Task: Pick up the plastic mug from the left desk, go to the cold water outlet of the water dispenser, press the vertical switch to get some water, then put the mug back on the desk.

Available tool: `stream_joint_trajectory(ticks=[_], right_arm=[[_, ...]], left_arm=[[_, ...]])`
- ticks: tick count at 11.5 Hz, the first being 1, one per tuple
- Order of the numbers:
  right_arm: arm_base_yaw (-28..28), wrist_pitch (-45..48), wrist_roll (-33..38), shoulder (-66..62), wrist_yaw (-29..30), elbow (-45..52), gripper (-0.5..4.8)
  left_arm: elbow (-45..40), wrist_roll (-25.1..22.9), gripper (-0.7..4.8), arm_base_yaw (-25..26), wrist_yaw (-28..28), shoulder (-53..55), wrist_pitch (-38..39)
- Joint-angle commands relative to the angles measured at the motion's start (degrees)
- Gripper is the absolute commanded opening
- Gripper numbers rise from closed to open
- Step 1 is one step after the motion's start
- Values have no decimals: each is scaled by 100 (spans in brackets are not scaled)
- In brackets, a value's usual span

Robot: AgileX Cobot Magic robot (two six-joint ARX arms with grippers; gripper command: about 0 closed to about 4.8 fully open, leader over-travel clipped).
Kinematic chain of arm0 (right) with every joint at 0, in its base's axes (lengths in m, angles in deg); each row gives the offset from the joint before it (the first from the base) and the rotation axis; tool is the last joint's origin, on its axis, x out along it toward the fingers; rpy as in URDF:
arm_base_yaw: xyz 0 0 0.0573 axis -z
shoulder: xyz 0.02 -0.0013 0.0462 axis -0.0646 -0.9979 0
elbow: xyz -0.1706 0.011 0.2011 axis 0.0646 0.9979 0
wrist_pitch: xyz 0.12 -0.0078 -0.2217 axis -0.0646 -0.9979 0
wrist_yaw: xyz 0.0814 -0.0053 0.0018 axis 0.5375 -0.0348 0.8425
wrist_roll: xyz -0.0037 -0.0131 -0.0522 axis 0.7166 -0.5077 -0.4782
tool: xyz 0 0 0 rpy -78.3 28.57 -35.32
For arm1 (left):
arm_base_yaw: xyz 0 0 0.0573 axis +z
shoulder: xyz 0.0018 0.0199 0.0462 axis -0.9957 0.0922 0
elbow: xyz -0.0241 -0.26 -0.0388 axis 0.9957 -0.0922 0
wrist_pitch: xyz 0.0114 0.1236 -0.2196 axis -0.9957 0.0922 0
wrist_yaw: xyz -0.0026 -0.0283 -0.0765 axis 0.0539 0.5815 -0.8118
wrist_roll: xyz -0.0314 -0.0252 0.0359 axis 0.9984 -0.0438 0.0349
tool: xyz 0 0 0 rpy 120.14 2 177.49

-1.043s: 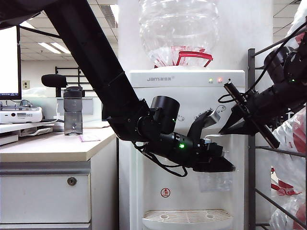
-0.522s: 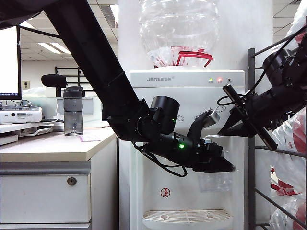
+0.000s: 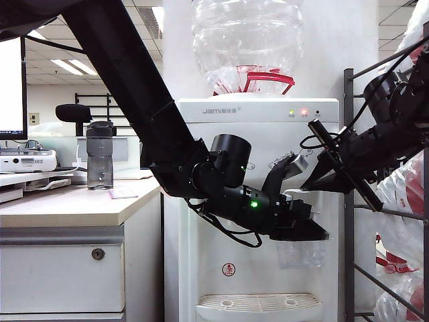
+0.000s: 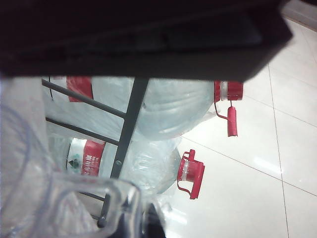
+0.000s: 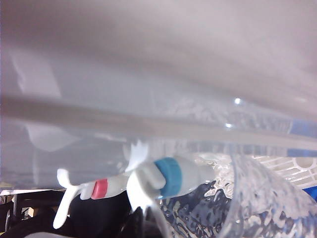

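Under the cold water outlet point(image 5: 171, 177), seemingly upright plastic mug point(image 3: 300, 253).

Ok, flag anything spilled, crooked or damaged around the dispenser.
Nothing stands out. The left gripper holds the plastic mug upright under the taps of the water dispenser; the right gripper sits shut beside the taps. No spill is visible on the drip grille.

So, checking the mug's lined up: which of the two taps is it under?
The plastic mug sits under the cold water outlet, the tap with the light-blue band; the red-banded tap stands beside it, clear of the mug.
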Motion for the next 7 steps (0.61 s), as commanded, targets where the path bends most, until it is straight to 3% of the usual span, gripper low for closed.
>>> stream_joint_trajectory(ticks=[1, 7], right_arm=[[-48, -339, -17, -81, -76, -33, -5], [-48, -555, -140, -81, -81, -33, -5]], left_arm=[[17, -39, -6, -9, -39, -48, -140], [17, -42, -6, -7, -35, -48, -142]])
